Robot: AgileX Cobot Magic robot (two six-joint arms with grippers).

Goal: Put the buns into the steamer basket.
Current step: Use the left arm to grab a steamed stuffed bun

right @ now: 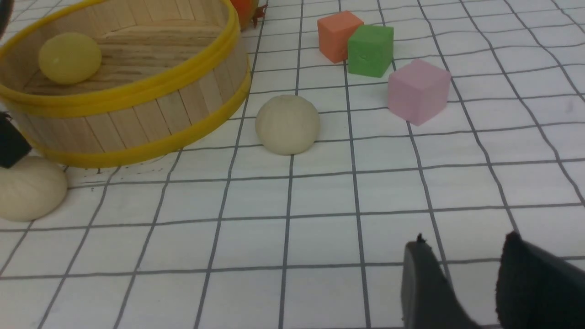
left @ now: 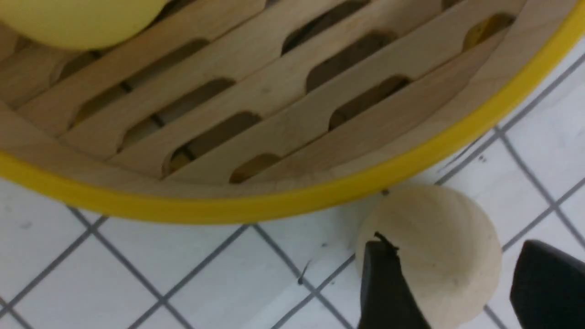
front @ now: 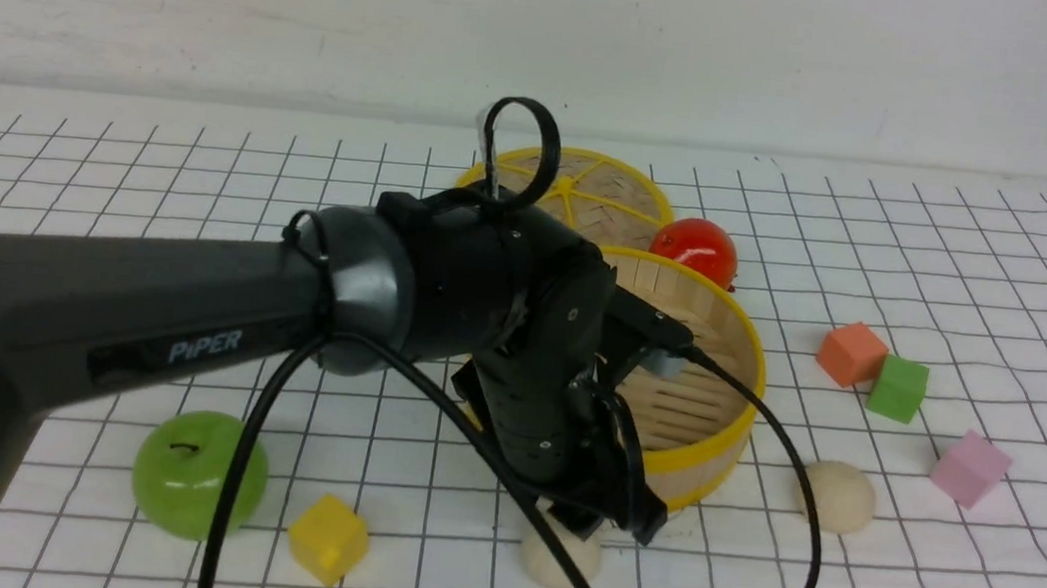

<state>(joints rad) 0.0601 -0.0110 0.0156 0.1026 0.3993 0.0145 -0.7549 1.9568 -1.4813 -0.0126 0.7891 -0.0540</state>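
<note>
Three buns showed. A smooth pale yellow bun (right: 69, 58) lay inside the steamer basket (right: 137, 91) on its slatted floor, close to the wall. Two matte cream ones sat on the desk (right: 320, 237) outside it. The near cream bun (left: 434, 246) rested just beside the basket's front rim. The far cream bun (front: 838, 495) lay to the basket's right, apart from its wall and short of the pink cube (front: 971, 468). Each was a low dome, flat side down, round with no long axis to speak of. The basket stood upright, mouth up, its floor slats running left to right in the front view.

The left hand (left: 454, 256) was spread, one finger on either side of the near cream bun. One finger seemed to touch it, though the wrist view was too close to be sure, while the other stood clear. The right hand (right: 466, 240) hung released over the desk's grid, grasping nothing.
</note>
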